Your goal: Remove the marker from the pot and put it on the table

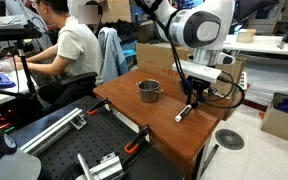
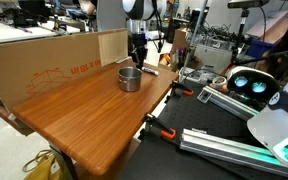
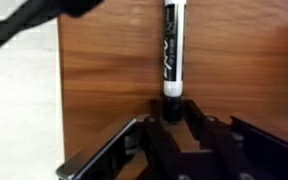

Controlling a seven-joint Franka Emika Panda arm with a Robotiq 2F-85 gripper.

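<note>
Taking in the table (image 1: pixel 152 128) first, spreading reddish-brown across the middle of both exterior views and filling the centre of the wrist view, with pale floor showing along that frame's left side. Noting the Panda arm (image 1: pixel 199 28) reaching in from the upper right of an exterior view. Finding the pot (image 1: pixel 148 91) standing upright just left of centre there, apart from the arm's end and, as far as can be made out, holding nothing.

Seeing the gripper (image 3: pixel 171 115) showing at the bottom of the wrist view, fingers around the dark end of the marker (image 3: pixel 172 45), with the white end pointing toward the top of the frame. Placing the marker outside the pot and to its right in the exterior view, lying flat below the gripper, on the wood and near the table's edge.

Judging the marker light, stiff and smooth-barrelled, so prone to pivoting or slipping when pinched at one end only. Reckoning a grip across the middle of the barrel the steadier one. Expecting rolling on release, being round, so favouring laying it flat and away from the edge before parting the fingers.
</note>
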